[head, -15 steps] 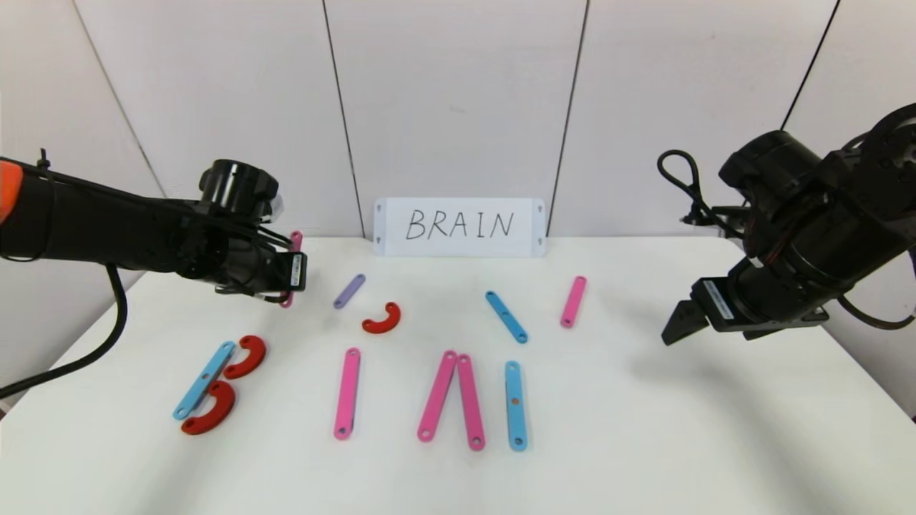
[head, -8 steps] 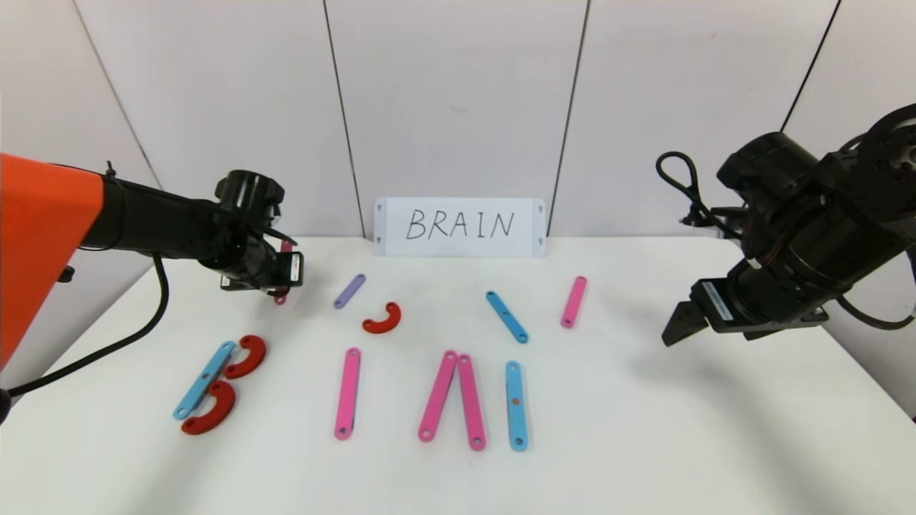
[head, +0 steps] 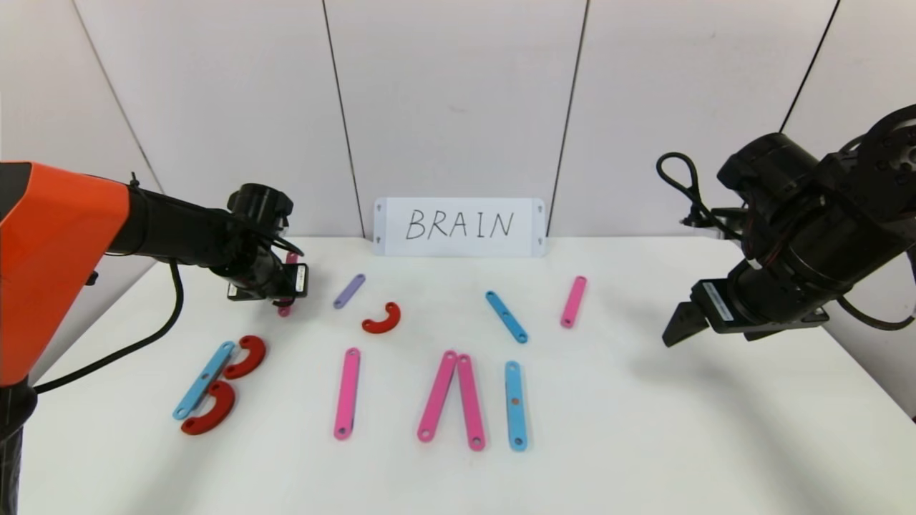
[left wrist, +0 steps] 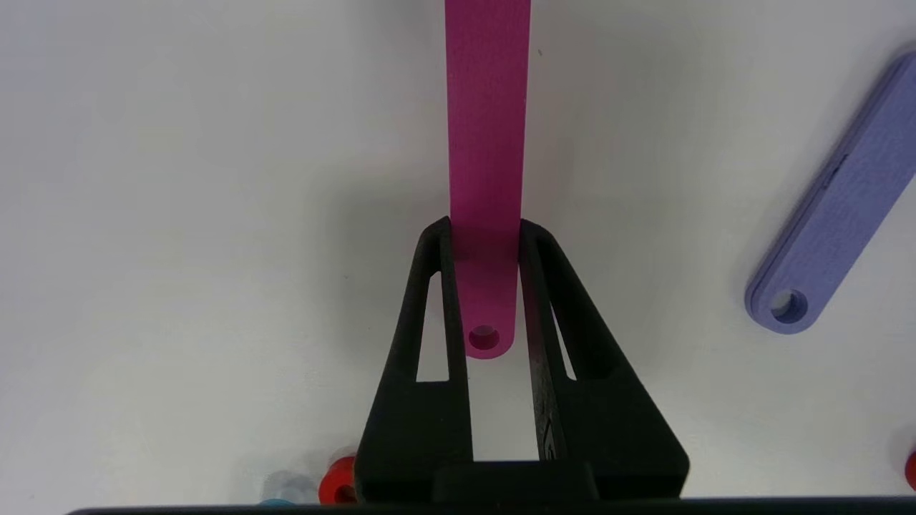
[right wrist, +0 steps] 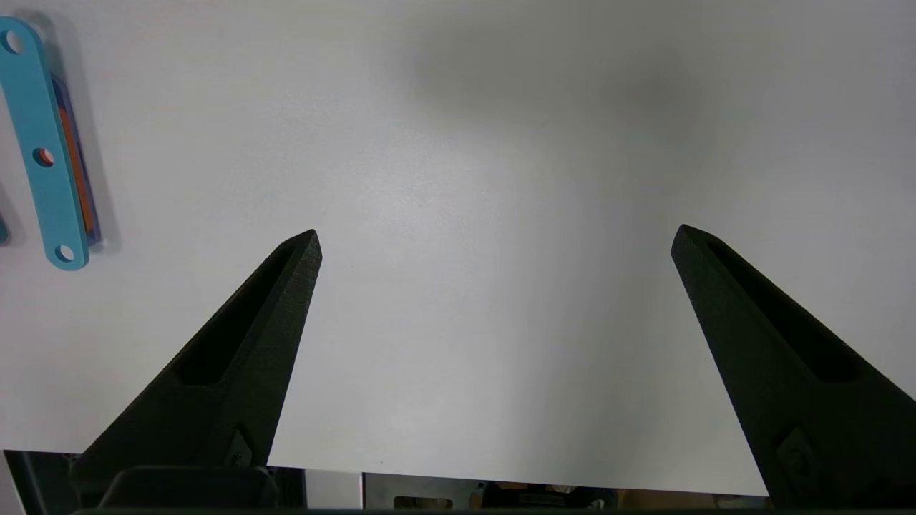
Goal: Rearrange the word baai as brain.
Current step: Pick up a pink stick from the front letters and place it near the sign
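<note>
My left gripper (head: 288, 299) is at the back left of the table, shut on a pink strip (head: 285, 309). In the left wrist view its fingers (left wrist: 485, 229) clamp the strip (left wrist: 486, 107) near its holed end. A purple strip (head: 349, 291) and a red curve (head: 381, 319) lie just to its right. At the front left a light-blue strip (head: 204, 379) with two red curves (head: 245, 356) forms a B. Further right lie a pink strip (head: 347, 393), two pink strips meeting at the top (head: 438, 395) and a light-blue strip (head: 515, 405). My right gripper (head: 676, 325) hovers open and empty at the right.
A white card (head: 459, 227) with handwritten BRAIN stands at the back against the wall. A loose light-blue strip (head: 506, 316) and a pink strip (head: 573, 301) lie at the back right. The right wrist view shows bare table, its near edge and a light-blue strip (right wrist: 43, 143).
My left arm has reached further out and lower over the back left of the table, carrying the pink strip with it. The right arm has not moved.
</note>
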Controlling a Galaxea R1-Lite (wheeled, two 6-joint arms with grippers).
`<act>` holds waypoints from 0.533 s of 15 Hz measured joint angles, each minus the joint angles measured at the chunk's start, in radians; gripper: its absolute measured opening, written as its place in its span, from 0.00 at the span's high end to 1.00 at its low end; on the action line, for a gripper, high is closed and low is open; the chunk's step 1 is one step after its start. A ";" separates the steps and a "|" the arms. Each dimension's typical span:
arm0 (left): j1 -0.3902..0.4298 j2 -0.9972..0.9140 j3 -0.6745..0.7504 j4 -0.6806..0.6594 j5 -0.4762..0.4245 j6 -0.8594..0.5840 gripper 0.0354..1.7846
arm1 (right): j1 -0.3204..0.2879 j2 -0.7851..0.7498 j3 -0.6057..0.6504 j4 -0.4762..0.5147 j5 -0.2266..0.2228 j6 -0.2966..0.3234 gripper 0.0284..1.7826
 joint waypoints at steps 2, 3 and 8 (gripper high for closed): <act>0.000 0.001 0.000 0.000 -0.001 0.000 0.83 | 0.000 0.000 0.000 0.000 0.000 0.000 0.04; -0.001 0.001 -0.001 -0.001 -0.003 0.000 0.79 | 0.000 0.000 0.000 0.000 0.000 0.000 0.04; -0.004 0.002 -0.002 -0.001 -0.012 -0.004 0.38 | 0.000 0.000 0.000 0.000 0.000 0.000 0.04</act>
